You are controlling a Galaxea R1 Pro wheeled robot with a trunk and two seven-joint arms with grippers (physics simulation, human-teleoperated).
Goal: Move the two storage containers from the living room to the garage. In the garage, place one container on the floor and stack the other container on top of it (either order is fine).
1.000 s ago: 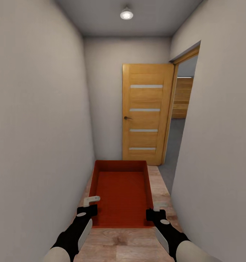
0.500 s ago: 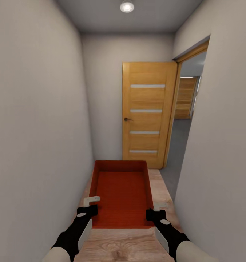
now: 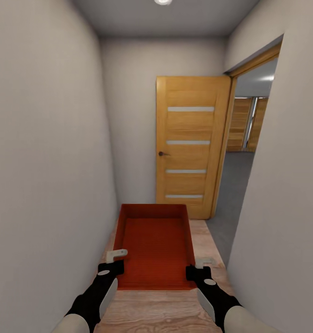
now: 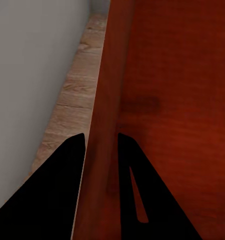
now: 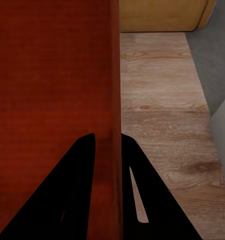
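Note:
One orange-red storage container (image 3: 155, 245) hangs in front of me above the wood plank floor, open side up and empty. My left gripper (image 3: 115, 259) is shut on its left wall near the closest corner. My right gripper (image 3: 200, 264) is shut on its right wall. In the left wrist view the thin wall of the container (image 4: 167, 75) runs between the black fingers of the left gripper (image 4: 101, 136). The right wrist view likewise has the container (image 5: 47, 75) wall pinched in the right gripper (image 5: 108, 136). Through a doorway at the right lies a dark grey floor (image 3: 230, 185).
I am in a narrow corridor with a plain wall close on the left (image 3: 45, 162) and another on the right (image 3: 286, 185). A wooden door (image 3: 189, 143) with glass slats stands open against the end wall. Slatted wood panels (image 3: 242, 125) stand far back in the room beyond.
The whole view has advanced along the corridor: the door and the doorway at the right look nearer and wider. The container and both grippers keep the same place in the picture.

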